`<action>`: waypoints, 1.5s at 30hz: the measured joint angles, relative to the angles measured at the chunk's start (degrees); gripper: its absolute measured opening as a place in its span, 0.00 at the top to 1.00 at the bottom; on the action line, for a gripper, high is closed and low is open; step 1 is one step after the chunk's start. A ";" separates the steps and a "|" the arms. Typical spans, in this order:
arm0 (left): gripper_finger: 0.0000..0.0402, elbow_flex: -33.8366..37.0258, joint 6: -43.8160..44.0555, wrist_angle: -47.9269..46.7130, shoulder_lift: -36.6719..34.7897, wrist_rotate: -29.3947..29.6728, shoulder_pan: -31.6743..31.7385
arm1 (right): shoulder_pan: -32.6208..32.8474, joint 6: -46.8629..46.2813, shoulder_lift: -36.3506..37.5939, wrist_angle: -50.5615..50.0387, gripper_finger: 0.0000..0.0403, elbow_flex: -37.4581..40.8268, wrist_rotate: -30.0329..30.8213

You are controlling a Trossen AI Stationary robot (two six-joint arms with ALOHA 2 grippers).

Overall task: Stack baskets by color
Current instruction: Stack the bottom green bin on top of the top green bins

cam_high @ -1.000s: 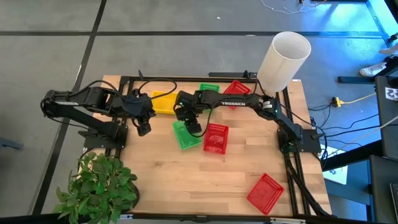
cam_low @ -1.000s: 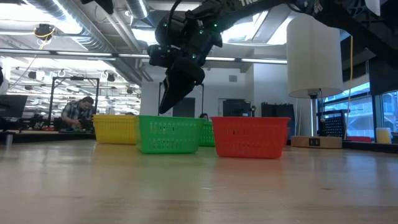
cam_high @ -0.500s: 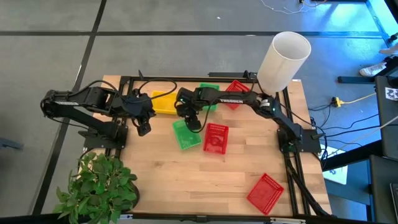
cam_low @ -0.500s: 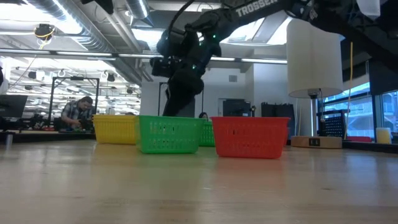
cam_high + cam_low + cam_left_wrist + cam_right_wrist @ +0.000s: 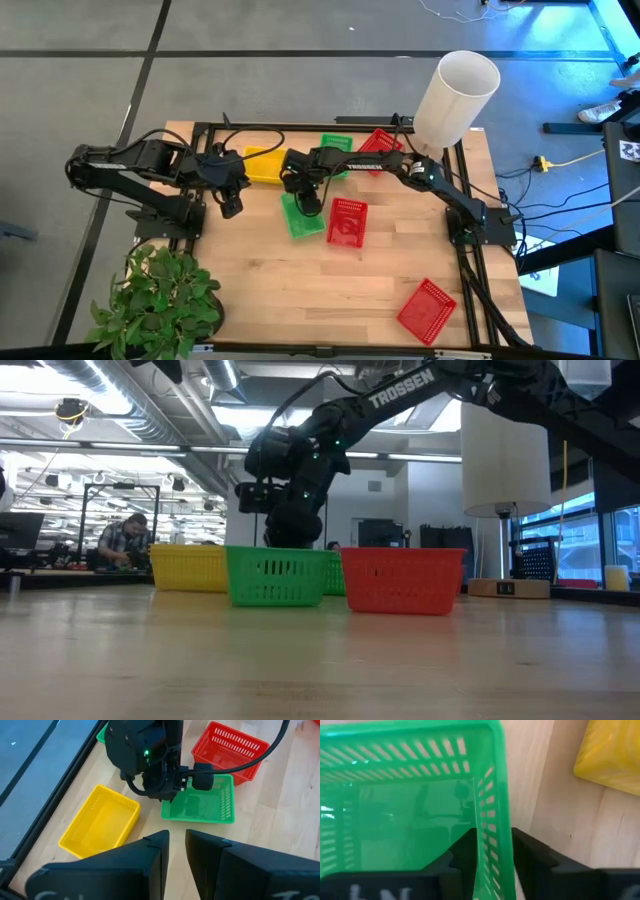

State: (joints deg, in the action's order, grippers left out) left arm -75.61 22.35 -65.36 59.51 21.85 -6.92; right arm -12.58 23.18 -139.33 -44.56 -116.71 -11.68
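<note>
**Right end effector straddling the wall of the middle green basket**

Starting at the left of the bench (image 5: 250, 300), with the middle green basket (image 5: 299, 216) as our marker: the potted plant (image 5: 160, 300) is sitting at the near corner, well to the left of it. The left end effector (image 5: 230, 205) is hovering just left of that basket, touching nothing, its two fingers (image 5: 155, 855) standing slightly apart with a narrow gap between them and nothing in it.

Next along, the yellow basket (image 5: 263, 165) is lying behind and to the left of the green one, close by but apart from it.

Now the action: the right end effector (image 5: 309, 202) is reaching down onto the green basket's back wall. The right wrist view is showing one finger inside the basket and one outside, the mesh wall running between them; the fingers are standing close around that wall, though whether they are already pinching it I cannot tell. The basket is sitting flat on the bench.

Behind it, a second green basket (image 5: 336, 152) is lying near the back rail, with a red basket (image 5: 378, 148) just to its right. Immediately right of our marker, another red basket (image 5: 346, 222) is sitting nearly against it. Further right, the tall white cylinder (image 5: 455, 97) is standing at the back corner, and a third red basket (image 5: 426, 310) is lying alone, well away, at the near right corner.
</note>
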 joint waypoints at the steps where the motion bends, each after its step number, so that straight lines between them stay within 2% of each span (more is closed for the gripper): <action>1: 0.86 0.00 0.00 -0.04 0.00 0.00 0.00 | 0.00 -0.49 0.00 -0.10 0.77 0.00 -0.01; 5: 0.86 0.00 0.01 -0.08 0.00 0.02 0.00 | 0.00 -2.29 0.02 -1.22 0.96 -0.41 -0.35; 12: 0.86 0.00 0.00 -0.11 0.00 0.00 0.00 | 0.04 -8.49 0.35 -3.87 0.99 -1.12 -0.61; 17: 0.86 0.00 0.00 -0.13 0.00 0.02 0.00 | 0.27 -9.77 0.35 -11.10 1.00 -6.59 -0.22; 24: 0.86 0.00 -0.02 -0.16 0.00 0.00 0.00 | 1.04 -15.52 0.51 -18.08 1.00 -18.06 0.05; 27: 0.86 0.00 -0.37 -0.18 0.00 -0.01 0.02 | 1.16 -17.49 2.79 -17.35 1.00 -17.17 0.19; 29: 0.86 0.00 -0.42 -0.31 -0.02 -0.02 0.02 | 1.11 -18.62 3.85 -19.27 1.00 -17.76 2.04; 34: 0.86 0.00 -0.44 -2.20 0.00 -0.01 0.02 | 0.90 -19.04 6.14 -27.03 1.00 -18.23 12.53; 42: 0.86 0.00 -0.48 -2.66 -0.01 0.13 0.02 | -2.45 -25.15 9.29 -35.25 1.00 -18.10 19.56; 45: 0.86 0.00 -0.82 -2.82 -0.02 0.16 0.02 | -4.82 -28.18 10.00 -37.49 1.00 -18.13 19.61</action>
State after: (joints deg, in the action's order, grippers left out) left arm -75.61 21.52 -68.18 59.49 22.01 -6.90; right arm -17.39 -5.00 -129.33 -82.06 -134.83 7.92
